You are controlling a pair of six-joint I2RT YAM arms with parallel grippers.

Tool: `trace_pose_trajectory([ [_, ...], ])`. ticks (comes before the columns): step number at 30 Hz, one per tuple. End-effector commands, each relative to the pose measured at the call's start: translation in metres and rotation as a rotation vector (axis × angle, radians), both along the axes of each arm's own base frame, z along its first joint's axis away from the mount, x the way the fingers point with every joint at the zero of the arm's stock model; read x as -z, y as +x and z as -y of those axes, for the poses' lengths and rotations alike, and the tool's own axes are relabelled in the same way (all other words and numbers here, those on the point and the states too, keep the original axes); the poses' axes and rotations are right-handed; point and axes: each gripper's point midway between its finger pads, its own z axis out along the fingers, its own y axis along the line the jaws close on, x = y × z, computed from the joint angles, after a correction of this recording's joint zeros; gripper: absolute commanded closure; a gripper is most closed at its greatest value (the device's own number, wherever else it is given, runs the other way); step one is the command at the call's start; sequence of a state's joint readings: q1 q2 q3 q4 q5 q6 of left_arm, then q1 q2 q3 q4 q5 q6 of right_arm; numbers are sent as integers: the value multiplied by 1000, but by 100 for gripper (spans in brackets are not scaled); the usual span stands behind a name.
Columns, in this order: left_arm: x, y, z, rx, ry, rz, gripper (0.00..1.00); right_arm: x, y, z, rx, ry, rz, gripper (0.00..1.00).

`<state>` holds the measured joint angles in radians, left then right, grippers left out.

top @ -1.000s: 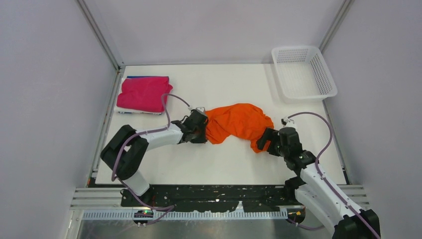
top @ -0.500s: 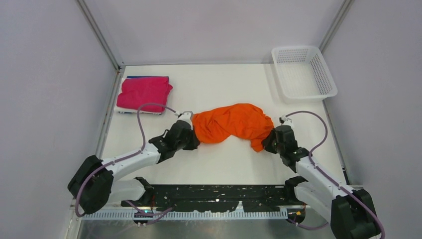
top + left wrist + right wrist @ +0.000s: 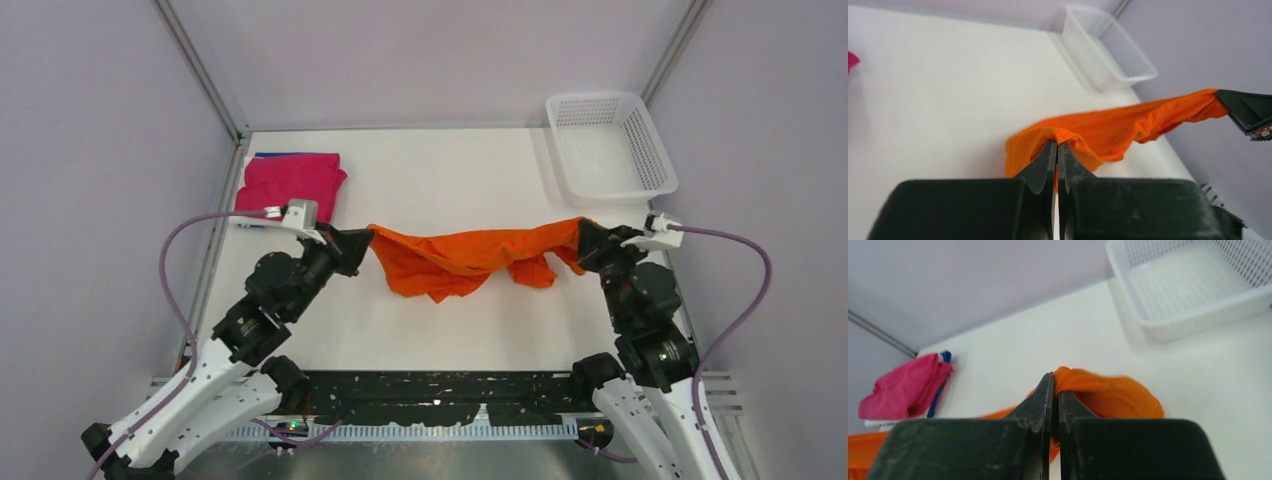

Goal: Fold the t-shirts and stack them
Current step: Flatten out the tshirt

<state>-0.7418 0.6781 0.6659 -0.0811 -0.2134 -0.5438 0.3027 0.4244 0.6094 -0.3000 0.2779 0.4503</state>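
Left gripper (image 3: 366,236) and right gripper (image 3: 583,230) both pinched tight on orange shirt (image 3: 460,258) ends. Soft cloth sags wrinkled between them, mid-frame. Pink shirt (image 3: 290,185) upper left.

No text, label, brand, number or sign can be read in any of the views. The bright orange cloth t-shirt (image 3: 460,262), the folded magenta-pink cloth t-shirt (image 3: 290,187) and the white plastic mesh basket (image 3: 596,97) all show plain, unprinted surfaces.
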Motion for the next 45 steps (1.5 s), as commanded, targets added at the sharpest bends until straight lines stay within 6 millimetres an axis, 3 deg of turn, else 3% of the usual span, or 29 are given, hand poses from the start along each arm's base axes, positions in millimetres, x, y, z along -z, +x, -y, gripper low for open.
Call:
trace_pose_trajectory([
  [1,-80,-21,-26,-18,-114,207,100,-93,-25,35,124,-61,222,95],
  [6,-139,-58,-60,-19,-198,335,100,-175,-65,46,120,-68,400,95],
  [11,-179,-95,-92,-16,-267,440,100,-231,-113,52,85,-26,595,95],
  [17,-214,-135,-108,62,-330,548,100,-263,-164,56,35,15,713,95],
  [21,-224,-145,-124,34,-345,572,100,-275,-185,59,20,26,752,95],
  [24,-219,-141,-129,-1,-335,551,100,-278,-190,63,34,36,749,95],
  [27,-204,-121,-130,-78,-311,492,100,-273,-178,65,59,43,708,95],
  [31,-158,-63,-135,-327,-210,333,100,-248,-130,64,123,21,557,95],
  [35,-87,-1,-136,-591,27,138,100,-194,-62,58,195,-36,333,95],
  [36,-69,11,-132,-608,72,89,100,-168,-38,54,209,-61,245,95],
  [39,-5,55,-114,-531,93,-107,100,-107,4,55,289,-112,60,95],
  [41,44,83,-113,-507,70,-221,100,-50,39,47,300,-159,-92,95],
  [44,91,120,-110,-507,131,-314,100,11,80,37,250,-140,-206,95],
  [45,101,130,-110,-512,164,-344,100,40,95,43,263,-128,-281,95],
])
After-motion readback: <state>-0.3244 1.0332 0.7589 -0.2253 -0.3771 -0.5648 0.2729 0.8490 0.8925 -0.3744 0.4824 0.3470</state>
